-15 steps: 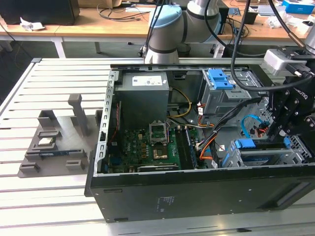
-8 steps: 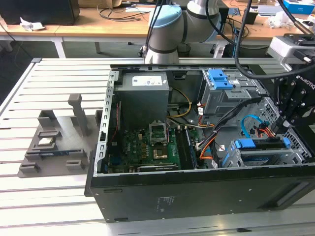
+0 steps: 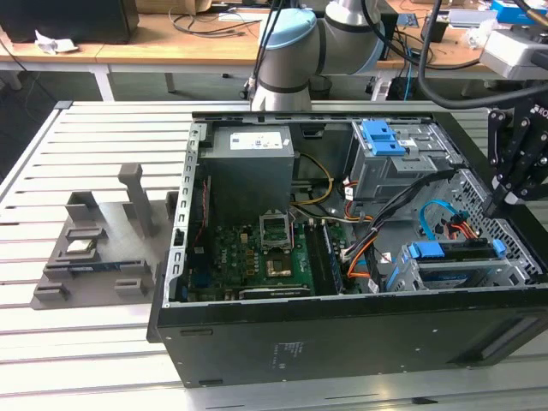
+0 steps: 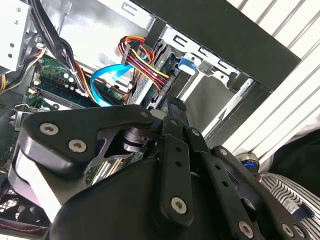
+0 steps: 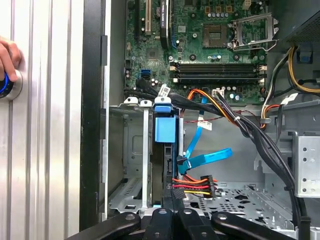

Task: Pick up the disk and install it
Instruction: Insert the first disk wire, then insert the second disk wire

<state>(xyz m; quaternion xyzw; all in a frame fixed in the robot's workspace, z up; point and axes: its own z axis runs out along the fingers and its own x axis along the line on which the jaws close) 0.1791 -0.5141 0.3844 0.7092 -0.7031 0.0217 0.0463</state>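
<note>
The disk [image 3: 462, 276] sits in the lower drive cage [image 3: 514, 272] of the open computer case, its blue frame [image 3: 425, 250] showing at the cage mouth. The first wrist view sees it edge-on in a cage slot, with the blue frame [image 5: 165, 127] at its end. My gripper [image 3: 497, 204] hangs just above the case at the exterior view's right, over the perforated wall beside the cage. Its fingers [image 4: 172, 107] are shut together with nothing seen between them. The tips [image 5: 172, 202] are close to the red-yellow-black power plug [image 5: 192, 186] and a blue data cable [image 5: 207, 159].
A grey power supply box [image 3: 253, 167] and the motherboard [image 3: 257, 261] fill the case's other half. Black cable bundles [image 3: 402, 201] cross the middle. A grey fixture [image 3: 94, 248] stands on the slatted table. A person's hand [image 5: 7, 52] rests on a blue-lit button [image 5: 10, 86].
</note>
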